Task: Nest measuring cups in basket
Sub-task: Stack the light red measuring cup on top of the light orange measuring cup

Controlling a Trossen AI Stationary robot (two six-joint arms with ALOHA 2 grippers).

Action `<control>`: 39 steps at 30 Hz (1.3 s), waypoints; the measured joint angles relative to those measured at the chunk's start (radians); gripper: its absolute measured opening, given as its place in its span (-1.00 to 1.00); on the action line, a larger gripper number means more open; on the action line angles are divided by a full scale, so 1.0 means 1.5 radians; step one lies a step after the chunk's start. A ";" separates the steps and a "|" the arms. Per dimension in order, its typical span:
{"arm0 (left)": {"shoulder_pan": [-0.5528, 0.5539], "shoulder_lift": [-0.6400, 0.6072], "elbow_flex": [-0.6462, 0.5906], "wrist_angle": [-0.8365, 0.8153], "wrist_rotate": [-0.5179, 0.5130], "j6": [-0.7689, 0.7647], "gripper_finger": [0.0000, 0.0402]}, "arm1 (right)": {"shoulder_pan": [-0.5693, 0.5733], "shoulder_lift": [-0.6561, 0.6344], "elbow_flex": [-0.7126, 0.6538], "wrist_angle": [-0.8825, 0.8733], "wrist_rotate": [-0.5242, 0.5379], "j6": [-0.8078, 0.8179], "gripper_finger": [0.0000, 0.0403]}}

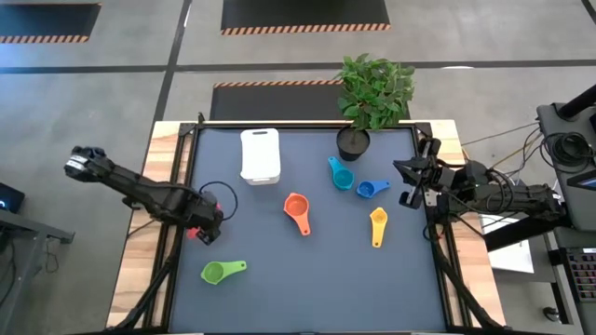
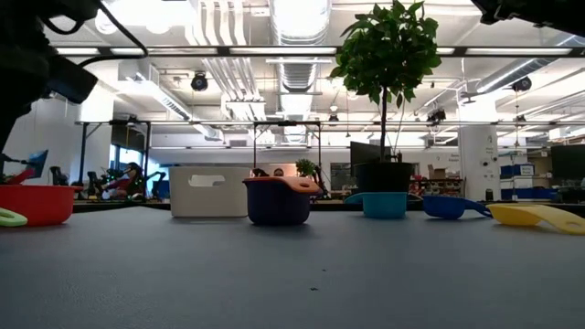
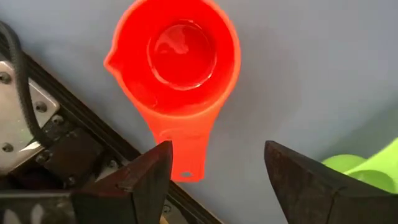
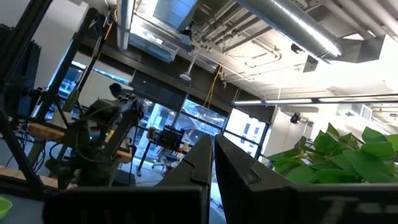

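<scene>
Red cup (image 3: 177,68) sat under left gripper (image 3: 214,180), fingers spread, pre-grasp. Next: descend, pinch rim. Right gripper (image 1: 416,180) clenched, parked at edge.

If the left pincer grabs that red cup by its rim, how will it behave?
The red cup looks like thin moulded plastic, so probably stiff and light. Its rim lies below the open left pincer fingers, likely a steady grip, though the glossy surface may slip. Pushed, it would probably slide on its flat base, not roll.
</scene>
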 joint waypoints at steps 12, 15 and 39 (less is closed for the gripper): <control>-0.012 0.040 -0.001 0.008 -0.076 -0.055 0.17 | 0.000 0.000 0.000 0.000 0.000 -0.005 -0.96; -0.012 0.067 -0.002 0.055 -0.091 -0.026 0.17 | 0.000 0.000 0.000 0.003 0.000 -0.010 -0.96; -0.012 0.208 0.010 0.121 -0.097 0.028 -0.97 | 0.000 0.000 0.000 0.007 0.000 -0.011 -0.96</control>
